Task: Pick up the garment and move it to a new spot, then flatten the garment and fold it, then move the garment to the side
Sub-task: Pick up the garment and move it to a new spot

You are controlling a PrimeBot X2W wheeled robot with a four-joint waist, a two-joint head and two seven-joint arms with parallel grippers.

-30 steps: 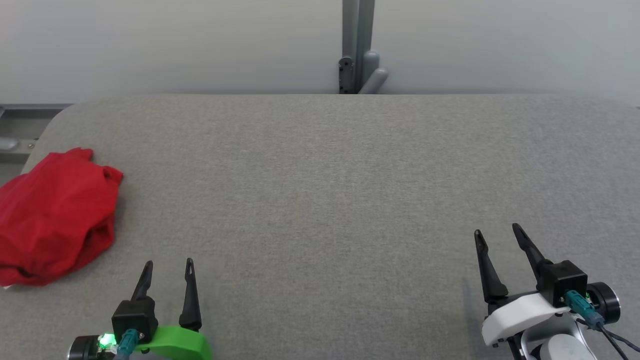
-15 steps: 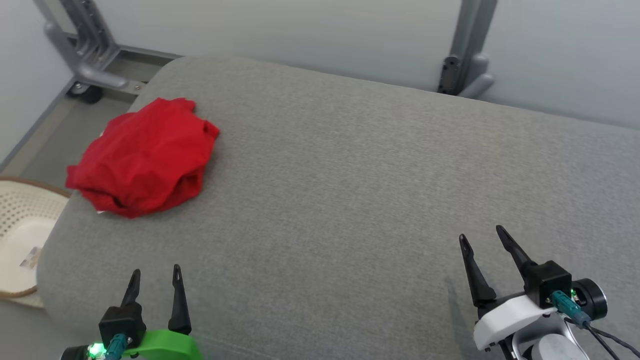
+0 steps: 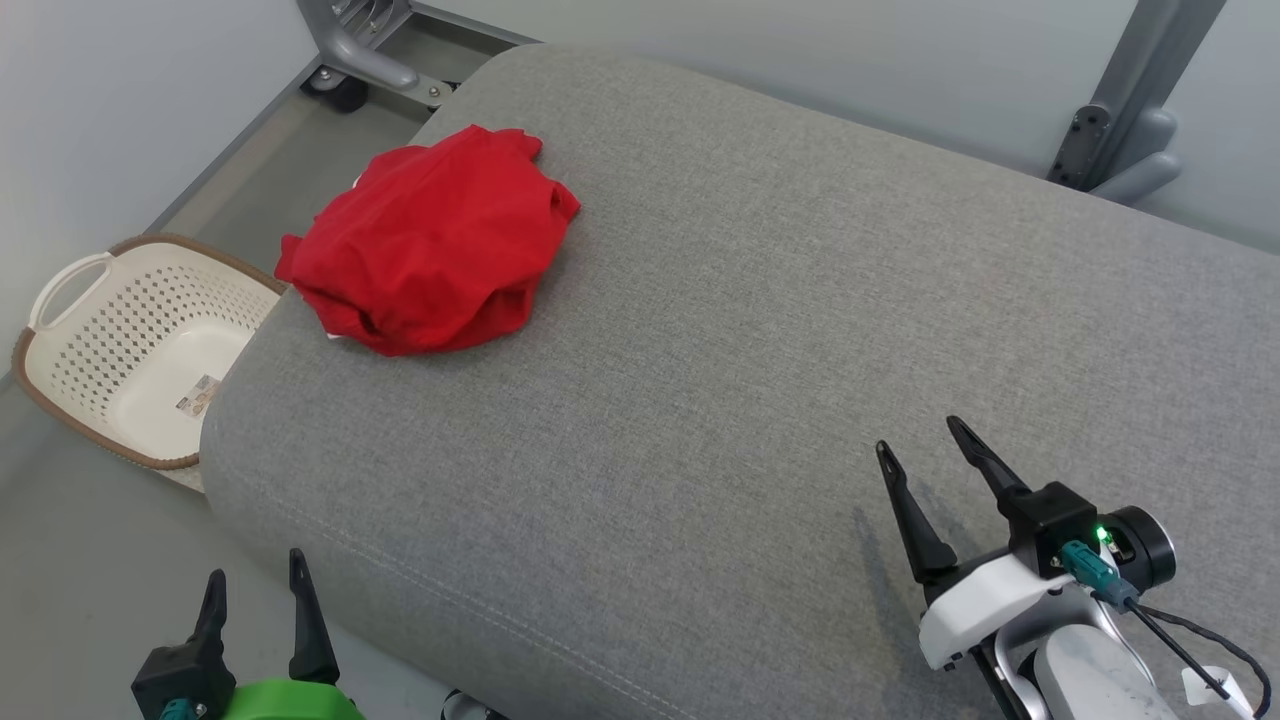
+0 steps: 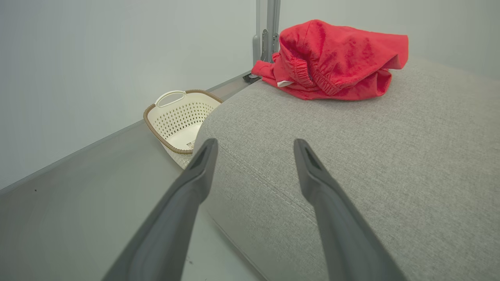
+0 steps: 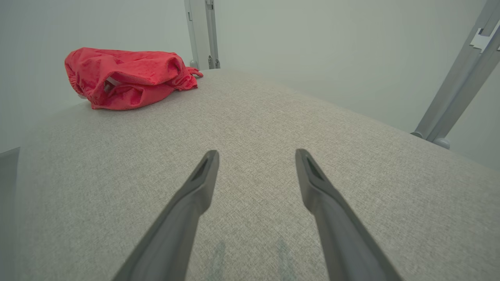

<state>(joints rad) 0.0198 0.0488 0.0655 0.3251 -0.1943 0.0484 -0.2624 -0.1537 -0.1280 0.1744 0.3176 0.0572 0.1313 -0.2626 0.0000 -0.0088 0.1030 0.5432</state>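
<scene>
I see the red garment (image 3: pixel 435 250) crumpled on the grey cushion (image 3: pixel 750 330), far-left corner, with a cream laundry basket (image 3: pixel 130 350) on the floor just off that edge. My left gripper (image 3: pixel 255 565) hangs off the near-left corner and the right gripper (image 3: pixel 918 435) sits over near-right, both spread, empty.

Soft red cloth garment (image 3: pixel 430 250), matt woven grey cushion (image 3: pixel 750 350), plastic basket (image 3: pixel 105 330)
</scene>
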